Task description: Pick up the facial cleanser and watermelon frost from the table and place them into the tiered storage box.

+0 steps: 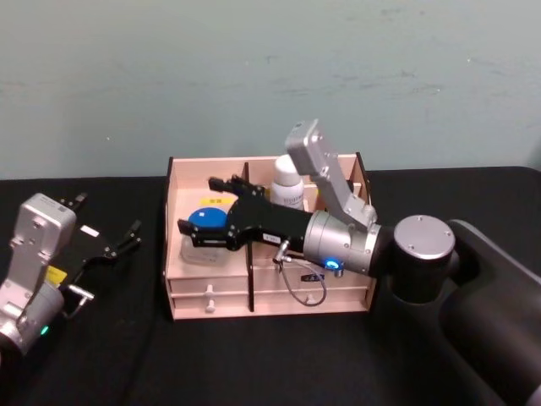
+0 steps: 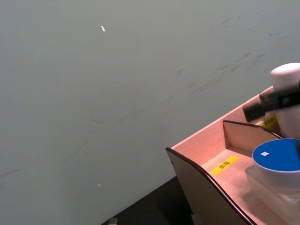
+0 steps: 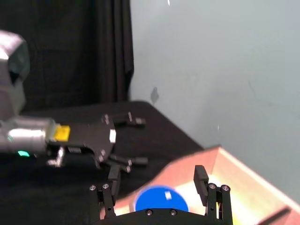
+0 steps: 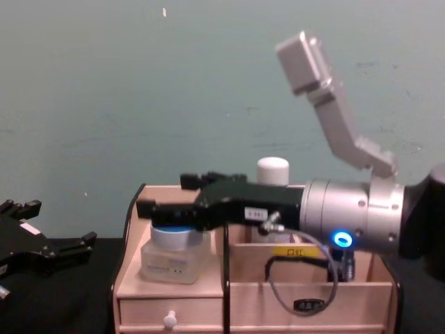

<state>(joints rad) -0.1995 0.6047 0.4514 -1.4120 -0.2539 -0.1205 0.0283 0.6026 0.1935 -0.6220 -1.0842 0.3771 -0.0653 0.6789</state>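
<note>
A robot test bench in a lab.
A black cloth [image 1: 101, 355] is covering the table, and a plain pale green wall [image 1: 254, 76] is standing behind.

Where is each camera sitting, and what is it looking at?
Head view: high up, looking down at the tiered storage box, right tool over it, left tool beside it.
Chest view: low, looking across at the box front and the right tool.
Left wrist view: looks at the wall and the box corner.
Right wrist view: over the blue-lidded jar, facing the left tool.
Shared: all see the blue-lidded jar.
</note>
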